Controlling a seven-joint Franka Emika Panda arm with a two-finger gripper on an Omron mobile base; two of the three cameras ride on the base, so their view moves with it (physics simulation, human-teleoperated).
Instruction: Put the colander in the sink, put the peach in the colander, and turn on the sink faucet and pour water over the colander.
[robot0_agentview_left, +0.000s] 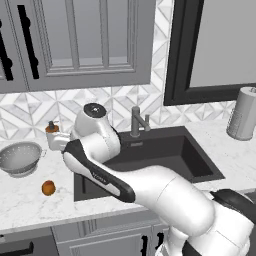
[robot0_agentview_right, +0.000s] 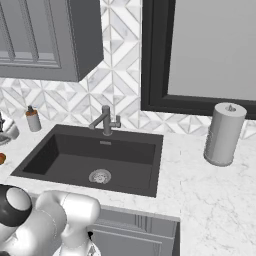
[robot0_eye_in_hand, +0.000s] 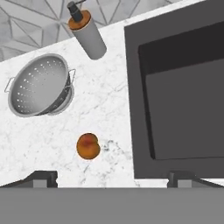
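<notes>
The silvery, hole-dotted colander (robot0_eye_in_hand: 39, 85) stands upright on the white marble counter, left of the dark sink (robot0_eye_in_hand: 183, 113). The small orange peach (robot0_eye_in_hand: 88, 146) lies on the counter between colander and sink, nearer the front edge. My gripper (robot0_eye_in_hand: 113, 179) hovers above this stretch of counter, open, its two dark fingertips (robot0_eye_in_hand: 41, 178) wide apart with nothing between them. From the left base view, the colander (robot0_agentview_left: 20, 158) and peach (robot0_agentview_left: 48, 188) lie left of the arm, and the sink (robot0_agentview_left: 165, 155) and the dark faucet (robot0_agentview_left: 136, 121) behind it are to the right.
A white soap dispenser (robot0_eye_in_hand: 86, 33) with an orange-brown top stands by the tiled wall behind the colander. A paper towel roll (robot0_agentview_right: 223, 134) stands on the counter right of the sink (robot0_agentview_right: 65, 150). Grey cabinets hang above, and a dark-framed window sits up and to the right of the faucet (robot0_agentview_right: 106, 121).
</notes>
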